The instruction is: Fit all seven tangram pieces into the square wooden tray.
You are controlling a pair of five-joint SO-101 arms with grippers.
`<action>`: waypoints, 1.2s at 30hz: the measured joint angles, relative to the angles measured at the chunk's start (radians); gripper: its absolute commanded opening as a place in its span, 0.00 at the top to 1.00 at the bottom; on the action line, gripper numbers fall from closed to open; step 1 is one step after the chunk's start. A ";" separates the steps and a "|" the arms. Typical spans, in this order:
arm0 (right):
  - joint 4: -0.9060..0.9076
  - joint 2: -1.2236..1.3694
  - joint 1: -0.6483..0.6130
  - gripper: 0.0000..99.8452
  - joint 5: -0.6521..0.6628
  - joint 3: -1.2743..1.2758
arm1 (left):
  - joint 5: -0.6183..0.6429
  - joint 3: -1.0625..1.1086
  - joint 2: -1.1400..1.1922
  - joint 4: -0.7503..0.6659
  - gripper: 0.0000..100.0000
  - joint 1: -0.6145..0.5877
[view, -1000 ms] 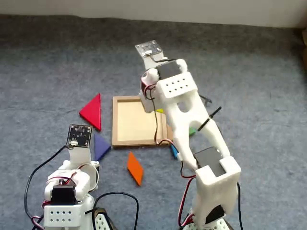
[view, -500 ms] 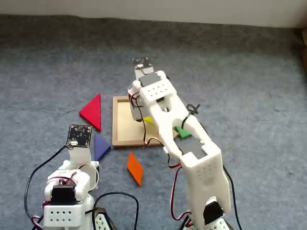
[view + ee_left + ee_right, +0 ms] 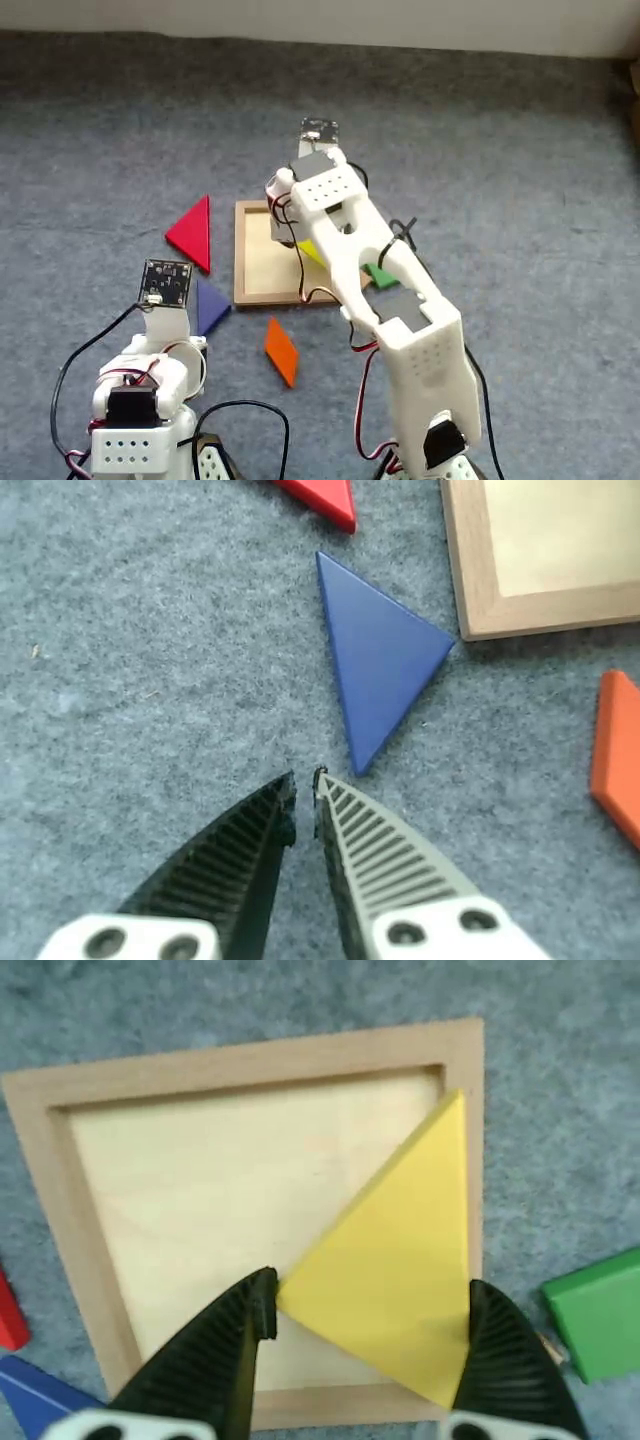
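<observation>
Under right arm (image 3: 350, 215), half hidden: tray (image 3: 258, 262), yellow triangle (image 3: 312, 251).

The surface (image 3: 500, 150) is covered in some grey, carpet-like fabric. The square wooden tray (image 3: 241, 255) sits flat on it around the middle. In the high view, a red triangle (image 3: 192, 232) lies just off the tray's left side. A blue triangle (image 3: 209, 306) is nearer the camera, one tip just beside the tray's corner. An orange parallelogram (image 3: 281, 351) lies below the tray, apart from it. A green piece (image 3: 380, 274) sits by the tray's right side.
</observation>
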 measured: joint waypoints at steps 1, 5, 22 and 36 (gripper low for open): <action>-0.002 0.000 0.000 0.81 -0.002 0.000 | 0.000 0.000 0.000 0.000 0.95 0.000; -0.002 0.000 -0.009 0.81 -0.002 0.000 | 0.000 0.000 0.000 0.000 0.95 0.000; 0.008 0.058 -0.023 0.67 0.037 -0.005 | 0.000 0.000 0.000 0.000 0.95 0.000; 0.143 0.031 -0.023 0.80 0.250 -0.043 | 0.000 0.000 0.000 0.000 0.95 0.000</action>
